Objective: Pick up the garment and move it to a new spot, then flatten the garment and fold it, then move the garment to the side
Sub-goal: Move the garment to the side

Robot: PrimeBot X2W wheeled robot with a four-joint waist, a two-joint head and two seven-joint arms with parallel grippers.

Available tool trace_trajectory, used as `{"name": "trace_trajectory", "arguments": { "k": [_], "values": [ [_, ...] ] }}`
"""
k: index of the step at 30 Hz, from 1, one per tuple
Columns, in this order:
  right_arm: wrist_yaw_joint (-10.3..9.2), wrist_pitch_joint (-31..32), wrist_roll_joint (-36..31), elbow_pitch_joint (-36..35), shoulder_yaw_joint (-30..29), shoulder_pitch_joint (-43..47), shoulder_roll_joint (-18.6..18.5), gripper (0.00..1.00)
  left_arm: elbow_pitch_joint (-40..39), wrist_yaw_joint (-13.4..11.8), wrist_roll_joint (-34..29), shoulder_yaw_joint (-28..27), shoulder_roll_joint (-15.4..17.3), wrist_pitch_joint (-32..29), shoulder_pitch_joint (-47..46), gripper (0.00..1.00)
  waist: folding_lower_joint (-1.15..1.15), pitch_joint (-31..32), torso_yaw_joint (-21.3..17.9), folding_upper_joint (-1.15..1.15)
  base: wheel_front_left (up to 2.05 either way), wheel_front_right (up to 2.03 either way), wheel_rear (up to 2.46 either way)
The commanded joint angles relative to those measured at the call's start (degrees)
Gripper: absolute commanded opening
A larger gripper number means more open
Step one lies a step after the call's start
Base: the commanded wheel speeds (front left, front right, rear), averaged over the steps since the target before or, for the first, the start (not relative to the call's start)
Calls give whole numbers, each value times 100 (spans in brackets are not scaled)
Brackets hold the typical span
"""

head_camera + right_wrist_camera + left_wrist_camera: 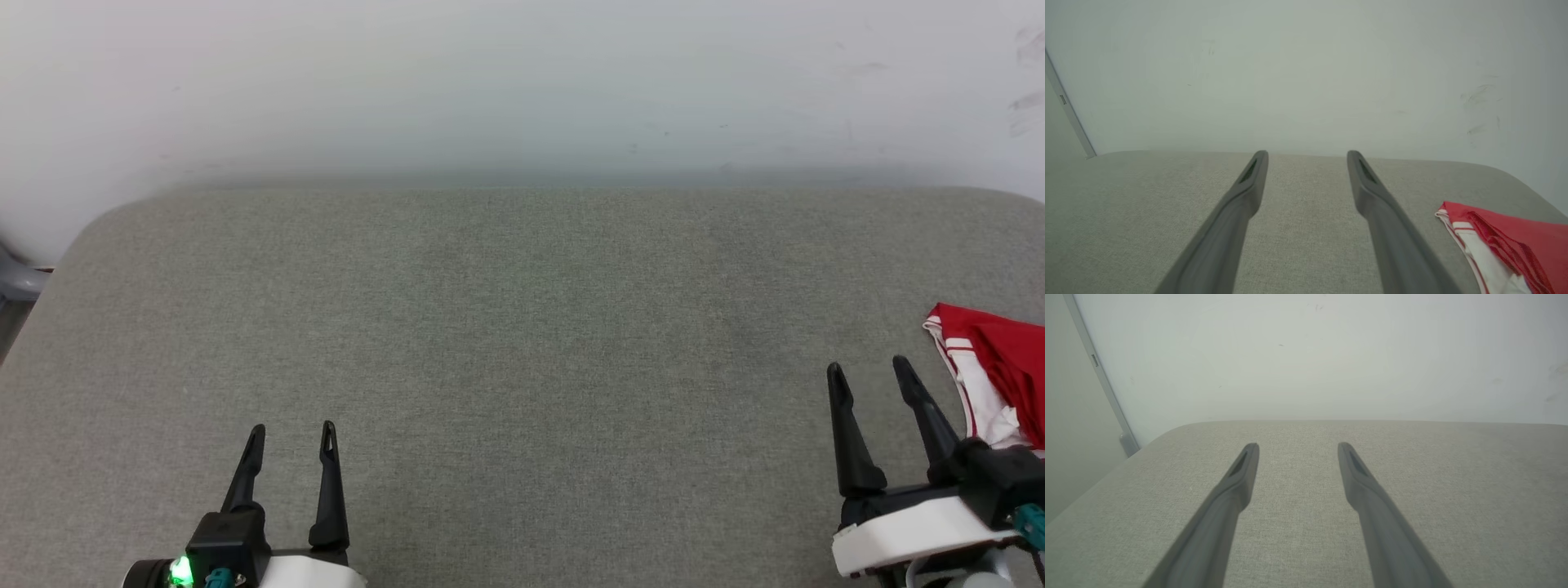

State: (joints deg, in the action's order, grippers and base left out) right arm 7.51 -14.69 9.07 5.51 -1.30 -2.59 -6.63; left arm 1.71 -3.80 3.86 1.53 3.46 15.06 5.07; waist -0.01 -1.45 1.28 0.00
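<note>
1. Left pincer (293, 426) — released and empty, at the near left of the grey table (522, 327).
2. Right pincer (867, 365) — released, empty too.
3. The garment (1000, 351) lies bunched on the table just right of that pincer, outside its fingers.
4. A pale wall (522, 82) stands beyond.

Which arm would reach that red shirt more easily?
Right: the right pincer, open, sits just beside the shirt; the left pincer is far across the grey surface.

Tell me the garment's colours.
The garment is red with white, red-striped trim; clearest in the right wrist view.
</note>
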Motion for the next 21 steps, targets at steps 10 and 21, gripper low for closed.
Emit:
{"name": "trace_trajectory", "arguments": {
  "k": [10, 21],
  "values": [
    [-5, -46, -144, -380, -310, 756, 270, 100, 94, 196, 62, -43, 3, 15, 188, 100, 1, 167, -31, 0, 0, 0, 0],
    [-5, -47, -89, -555, -406, 1141, 372, 100, 101, 327, 59, -66, -8, 15, 264, 100, 1, 220, -42, 0, 0, 0, 0]
  ]
}}
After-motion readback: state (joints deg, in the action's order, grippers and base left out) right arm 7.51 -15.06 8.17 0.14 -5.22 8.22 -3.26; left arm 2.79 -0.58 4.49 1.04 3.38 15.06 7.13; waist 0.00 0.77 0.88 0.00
